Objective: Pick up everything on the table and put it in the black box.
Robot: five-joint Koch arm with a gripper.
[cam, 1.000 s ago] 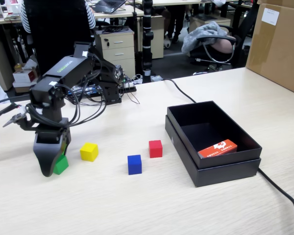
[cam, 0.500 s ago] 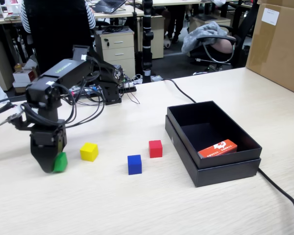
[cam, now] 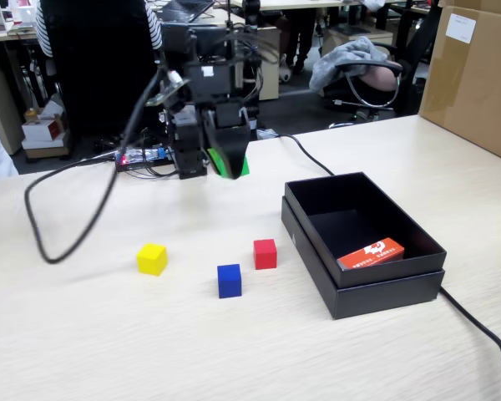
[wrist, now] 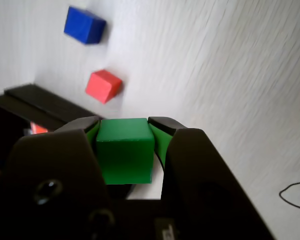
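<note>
My gripper [cam: 228,167] hangs high above the back of the table [cam: 150,351], shut on the green cube [cam: 232,164]. In the wrist view the green cube [wrist: 125,150] sits clamped between both jaws of the gripper [wrist: 125,125]. On the tabletop rest the yellow cube [cam: 151,259], the blue cube [cam: 229,281] and the red cube [cam: 265,253]. The wrist view also catches the blue cube [wrist: 84,25] and the red cube [wrist: 103,85]. The black box [cam: 405,284] stands to the right of the cubes; its corner [wrist: 35,102] shows left of the gripper in the wrist view.
An orange-red card pack [cam: 371,251] lies inside the black box. A big brown carton [cam: 476,75] stands at the back right. Black cables [cam: 67,209] loop over the table on the left, and another cable [cam: 476,326] runs past the box.
The gripper closed on the green cube at the left, lifted it off the table and swung up and right toward the back middle.
</note>
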